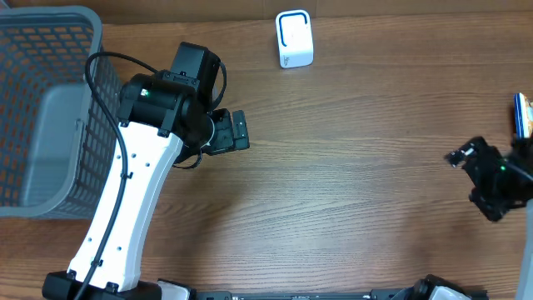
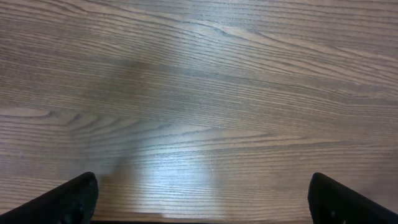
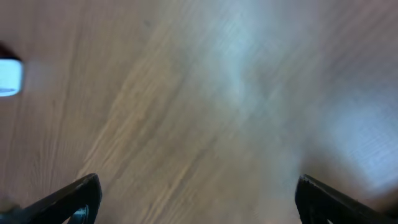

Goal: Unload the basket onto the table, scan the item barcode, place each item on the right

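left gripper (image 2: 202,199) and right gripper (image 3: 198,199) gape wide, empty; white scanner (image 1: 294,39) lies well apart from both.

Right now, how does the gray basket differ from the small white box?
The basket is gray with mesh walls; the white box is solid with a blue outline. The basket is far larger and cut off at the left frame edge; the box is small and fully in view. Both sit on the wooden table.
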Controlling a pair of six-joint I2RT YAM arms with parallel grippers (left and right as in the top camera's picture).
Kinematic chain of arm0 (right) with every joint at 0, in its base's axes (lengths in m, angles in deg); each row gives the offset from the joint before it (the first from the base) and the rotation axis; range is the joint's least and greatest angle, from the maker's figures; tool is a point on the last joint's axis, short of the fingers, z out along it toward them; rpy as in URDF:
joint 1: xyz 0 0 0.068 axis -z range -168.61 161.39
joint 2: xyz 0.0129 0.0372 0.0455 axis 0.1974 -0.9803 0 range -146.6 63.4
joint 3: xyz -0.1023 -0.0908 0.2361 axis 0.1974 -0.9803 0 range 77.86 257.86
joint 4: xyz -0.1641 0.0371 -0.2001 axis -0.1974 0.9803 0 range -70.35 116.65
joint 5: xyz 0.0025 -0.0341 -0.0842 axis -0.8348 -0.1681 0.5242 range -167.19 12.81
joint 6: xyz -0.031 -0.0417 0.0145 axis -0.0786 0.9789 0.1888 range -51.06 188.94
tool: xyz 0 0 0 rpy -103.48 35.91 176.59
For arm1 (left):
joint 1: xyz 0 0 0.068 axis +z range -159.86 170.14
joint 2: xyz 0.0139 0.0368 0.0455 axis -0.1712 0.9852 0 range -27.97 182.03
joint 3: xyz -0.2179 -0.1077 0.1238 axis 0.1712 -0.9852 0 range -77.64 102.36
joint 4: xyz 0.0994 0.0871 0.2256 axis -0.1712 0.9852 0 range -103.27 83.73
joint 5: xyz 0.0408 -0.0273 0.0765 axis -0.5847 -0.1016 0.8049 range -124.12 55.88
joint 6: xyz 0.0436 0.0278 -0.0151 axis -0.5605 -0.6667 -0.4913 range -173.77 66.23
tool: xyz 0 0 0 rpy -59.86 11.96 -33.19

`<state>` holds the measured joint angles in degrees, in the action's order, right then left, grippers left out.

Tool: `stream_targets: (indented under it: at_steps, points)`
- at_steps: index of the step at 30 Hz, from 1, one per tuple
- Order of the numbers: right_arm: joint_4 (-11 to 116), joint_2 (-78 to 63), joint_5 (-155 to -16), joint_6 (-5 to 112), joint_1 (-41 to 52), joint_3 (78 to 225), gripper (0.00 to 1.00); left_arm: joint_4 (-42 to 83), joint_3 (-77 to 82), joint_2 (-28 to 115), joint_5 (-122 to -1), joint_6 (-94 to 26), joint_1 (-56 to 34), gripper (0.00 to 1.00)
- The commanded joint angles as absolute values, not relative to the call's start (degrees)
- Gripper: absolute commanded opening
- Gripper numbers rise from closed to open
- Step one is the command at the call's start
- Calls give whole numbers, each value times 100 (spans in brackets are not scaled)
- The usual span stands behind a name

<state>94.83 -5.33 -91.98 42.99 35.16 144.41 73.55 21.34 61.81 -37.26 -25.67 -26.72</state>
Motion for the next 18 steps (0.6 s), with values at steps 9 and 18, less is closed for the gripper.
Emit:
stream_targets:
  at_steps: [9, 18]
  points:
    - [5634, 1367, -9108, 4373, 1433, 12071, 100, 7344, 2210, 6128, -3687, -2657, -2676, 100]
    - [4969, 3913, -8752, 4373, 1026, 10478, 100, 7344, 2210, 6128, -3687, -2657, -2676, 100]
